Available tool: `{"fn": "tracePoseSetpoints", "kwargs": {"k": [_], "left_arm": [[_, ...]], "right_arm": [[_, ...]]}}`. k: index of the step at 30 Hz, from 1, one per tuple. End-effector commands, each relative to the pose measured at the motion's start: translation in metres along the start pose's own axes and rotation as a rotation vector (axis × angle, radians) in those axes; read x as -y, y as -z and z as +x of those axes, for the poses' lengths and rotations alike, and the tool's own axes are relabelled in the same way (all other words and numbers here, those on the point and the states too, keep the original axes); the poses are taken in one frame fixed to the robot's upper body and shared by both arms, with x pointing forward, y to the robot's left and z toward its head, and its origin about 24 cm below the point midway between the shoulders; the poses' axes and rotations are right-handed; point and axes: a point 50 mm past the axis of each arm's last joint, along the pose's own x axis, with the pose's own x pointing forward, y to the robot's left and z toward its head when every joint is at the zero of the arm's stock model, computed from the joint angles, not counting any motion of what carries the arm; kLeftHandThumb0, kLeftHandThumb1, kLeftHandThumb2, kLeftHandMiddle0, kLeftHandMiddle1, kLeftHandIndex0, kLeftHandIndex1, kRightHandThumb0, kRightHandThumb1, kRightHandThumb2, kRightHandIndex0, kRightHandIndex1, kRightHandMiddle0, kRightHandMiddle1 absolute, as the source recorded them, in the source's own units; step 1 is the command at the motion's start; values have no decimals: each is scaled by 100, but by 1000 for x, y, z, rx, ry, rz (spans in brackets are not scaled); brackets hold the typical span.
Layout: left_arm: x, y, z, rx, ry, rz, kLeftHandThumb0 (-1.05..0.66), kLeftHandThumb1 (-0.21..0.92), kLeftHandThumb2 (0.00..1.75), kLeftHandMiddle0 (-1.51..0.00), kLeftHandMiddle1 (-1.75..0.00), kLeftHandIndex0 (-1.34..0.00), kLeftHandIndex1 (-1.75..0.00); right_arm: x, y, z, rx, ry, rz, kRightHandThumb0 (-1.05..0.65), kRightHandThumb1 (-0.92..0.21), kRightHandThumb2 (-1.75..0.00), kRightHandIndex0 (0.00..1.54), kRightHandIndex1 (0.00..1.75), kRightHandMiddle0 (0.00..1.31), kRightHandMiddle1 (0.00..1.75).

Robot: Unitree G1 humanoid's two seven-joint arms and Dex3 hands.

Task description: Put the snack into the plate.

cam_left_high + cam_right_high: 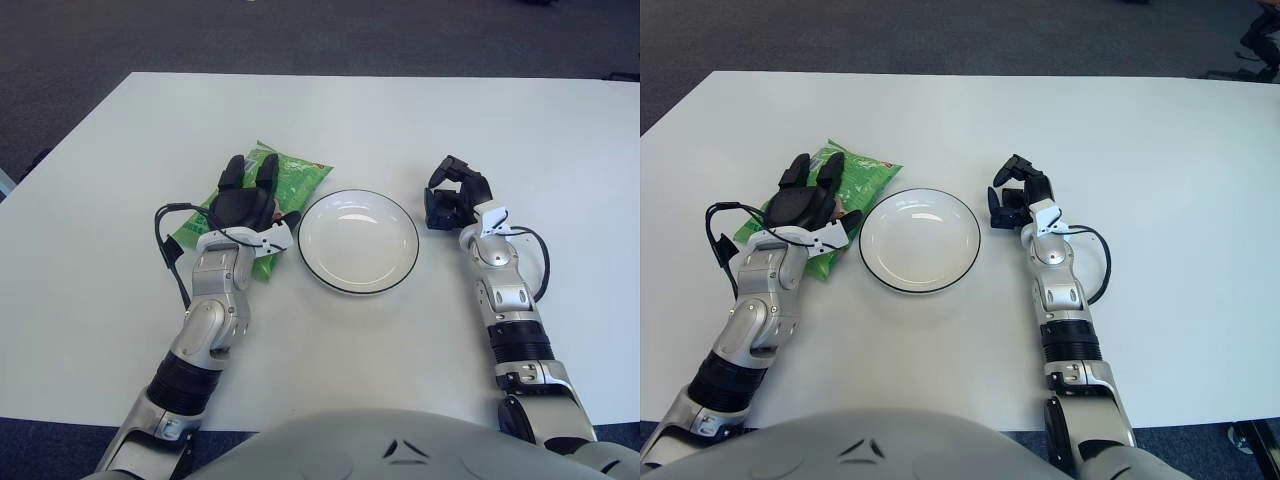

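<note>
The left hand [245, 200] is lying over the green snack bag [283, 183], fingers curling onto it, on the white worktop [340, 120]; the plate [358, 240] is sitting just right of it; the right hand [447, 196] is idling beside, fingers curled, holding nothing.

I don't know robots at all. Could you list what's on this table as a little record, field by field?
snack: green snack bag lying on the table, left of the plate
plate: white plate, dark rim, nothing in it
left hand: left hand laid over the bag, fingers draped on it; a firm grasp cannot be confirmed
right hand: right hand just right of the plate, fingers curled, holding nothing
surface: white table
task status: bag not yet in plate
</note>
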Motion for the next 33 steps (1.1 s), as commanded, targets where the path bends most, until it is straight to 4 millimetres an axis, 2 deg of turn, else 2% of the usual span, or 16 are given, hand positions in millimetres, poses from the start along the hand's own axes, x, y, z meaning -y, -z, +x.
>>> {"fn": "tracePoseSetpoints", "kwargs": {"k": [1, 17, 22, 29, 33], "left_arm": [[19, 11, -2, -51, 73, 6, -105, 92, 84, 0, 0, 0, -2], [35, 28, -7, -79, 54, 31, -105, 92, 82, 0, 0, 0, 0], [36, 32, -8, -78, 42, 72, -105, 92, 69, 0, 0, 0, 0], [27, 39, -13, -99, 60, 88, -105, 92, 42, 0, 0, 0, 0], [24, 42, -14, -123, 97, 83, -105, 91, 33, 0, 0, 0, 0]], "right_arm": [[1, 41, -25, -176, -18, -38, -52, -22, -144, 133, 175, 70, 175], [3, 41, -26, -172, -44, -67, -51, -24, -141, 135, 175, 68, 175], [4, 40, -26, -167, -39, -50, -51, -24, -141, 135, 175, 68, 175], [5, 40, -26, -170, -33, -45, -51, -24, -141, 134, 175, 68, 175], [6, 40, -26, -172, -26, -40, -52, -24, -142, 133, 175, 68, 175]]}}
